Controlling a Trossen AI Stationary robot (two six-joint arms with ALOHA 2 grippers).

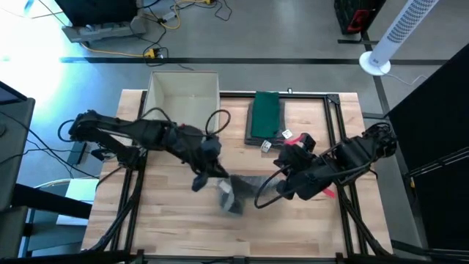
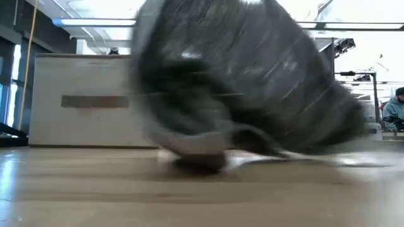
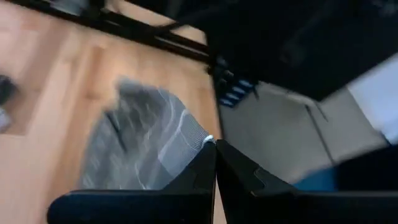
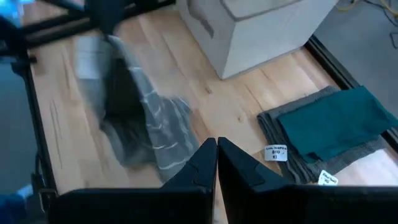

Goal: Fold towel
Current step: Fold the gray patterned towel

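Your wooden surface [image 1: 176, 227] carries the grey striped towel [image 1: 242, 192] near its middle, bunched between both arms, probably mid-fold. Your left gripper [image 3: 214, 149] has its fingers pressed together on a towel edge, lifting it; your right gripper [image 4: 217, 149] is closed too, but empty. The low view is partly filled by blurred cloth, so the fold line stays hidden.

Towel [image 4: 146, 130]: soft grey striped cloth; table [image 1: 293, 227]: pale smooth wood.
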